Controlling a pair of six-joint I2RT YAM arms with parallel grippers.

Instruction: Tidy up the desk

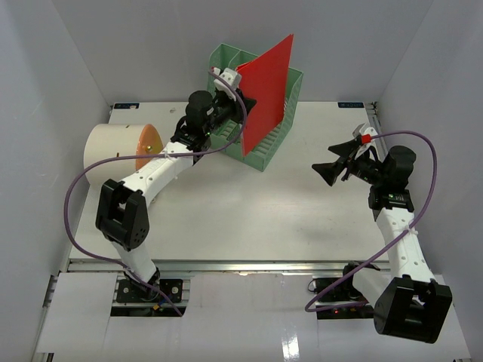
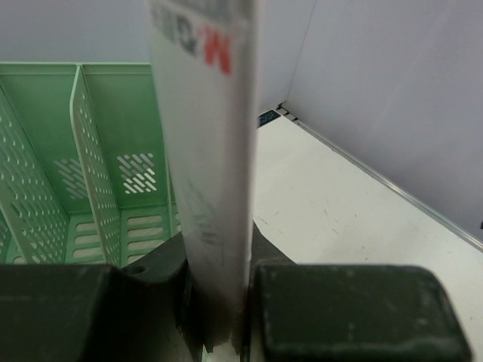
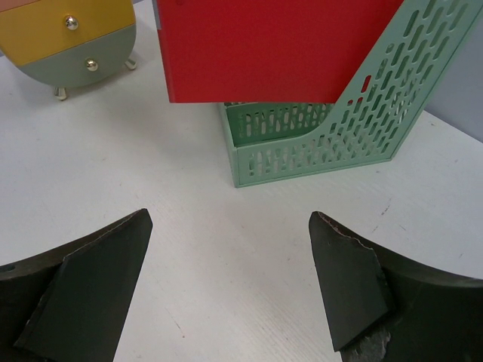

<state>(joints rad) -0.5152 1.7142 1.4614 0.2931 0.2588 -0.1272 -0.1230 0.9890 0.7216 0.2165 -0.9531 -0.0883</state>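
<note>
The white desk [image 1: 249,211] bears a green perforated file holder [image 1: 266,124] at the back centre. My left gripper [image 1: 232,96] is shut on a thin red folder [image 1: 268,83] and holds it upright, tilted, over the holder's compartments. In the left wrist view the folder [image 2: 207,151] shows edge-on, pinched in my left gripper [image 2: 219,317], with the green holder [image 2: 83,181] behind it. My right gripper [image 1: 332,170] is open and empty above the desk's right side. In its wrist view my right gripper [image 3: 230,256] faces the holder [image 3: 324,139] and the red folder [image 3: 272,45].
A small round drawer unit [image 1: 121,154] with an orange and grey front lies at the desk's left; it also shows in the right wrist view [image 3: 68,41]. White walls enclose the left, back and right. A silver rail [image 1: 249,265] runs along the front edge.
</note>
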